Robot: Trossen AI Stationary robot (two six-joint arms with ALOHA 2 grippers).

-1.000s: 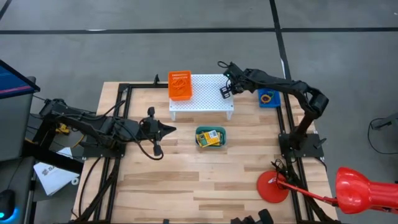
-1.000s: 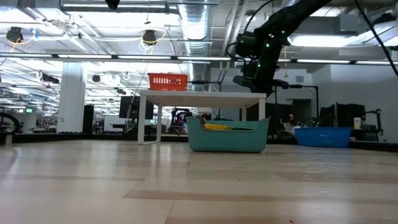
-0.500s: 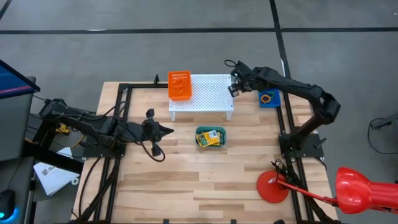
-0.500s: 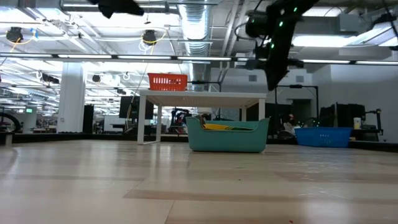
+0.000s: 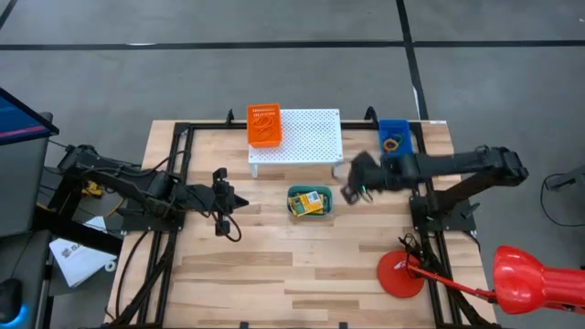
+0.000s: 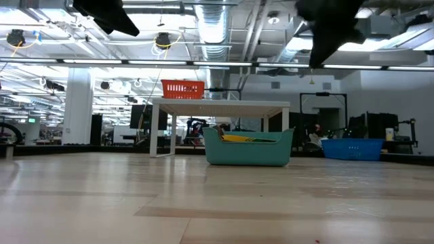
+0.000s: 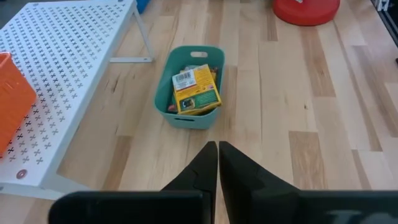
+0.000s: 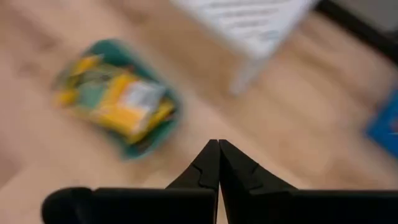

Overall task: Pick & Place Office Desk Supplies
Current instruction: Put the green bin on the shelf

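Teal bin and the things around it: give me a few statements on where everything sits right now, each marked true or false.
1. The crayon boxes lie inside the teal bin. True.
2. The orange basket stands on the wooden table top. False: it stands on the white perforated stand.
3. The right gripper holds a crayon box. False: its fingers are shut on nothing, above the table beside the teal bin.
4. The blue bin sits at the table's far edge, right of the stand. True.
5. The left gripper is shut, left of the teal bin. True.
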